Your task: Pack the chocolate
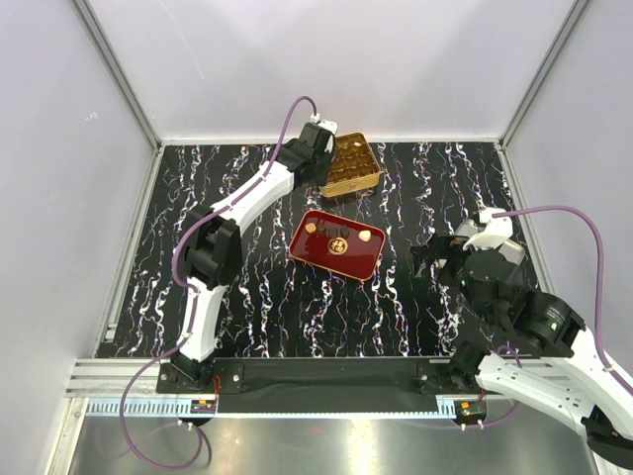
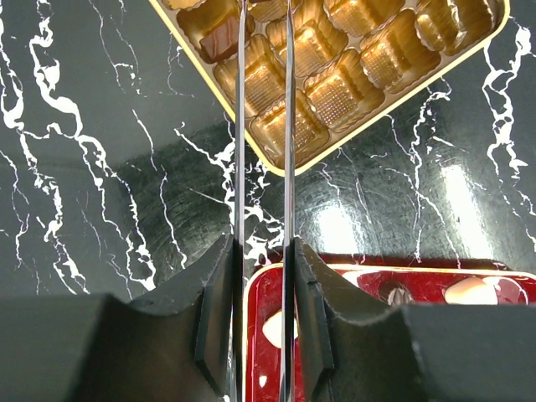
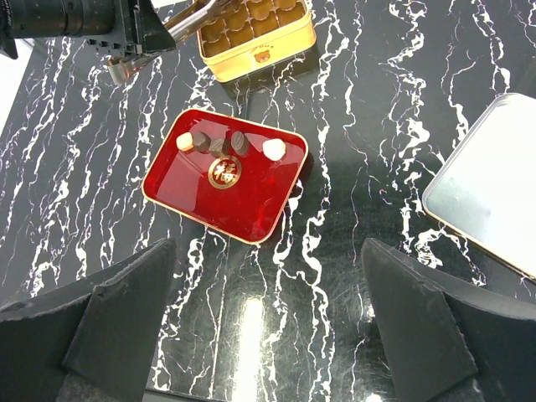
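Several chocolate pieces [image 3: 201, 142], dark brown and cream, lie in a row on the glossy red tray [image 3: 193, 197], also seen from above [image 1: 336, 233]. One brown square piece [image 2: 222, 38] sits in a cell of the gold tin [image 2: 335, 92]. My left gripper [image 2: 264, 251] is shut on metal tweezers [image 2: 240, 126] whose thin blades reach over the tin's near corner; the tips run out of the frame. In the top view it [image 1: 321, 141] hovers beside the tin [image 1: 352, 163]. My right gripper [image 3: 268, 327] is open and empty, above the table near the tray's near right corner.
A silver tin lid [image 3: 494, 193] lies on the black marbled table [image 1: 257, 287] to the right of the red tray. White walls enclose the table on three sides. The right arm [image 1: 514, 297] stands over the right part of the table.
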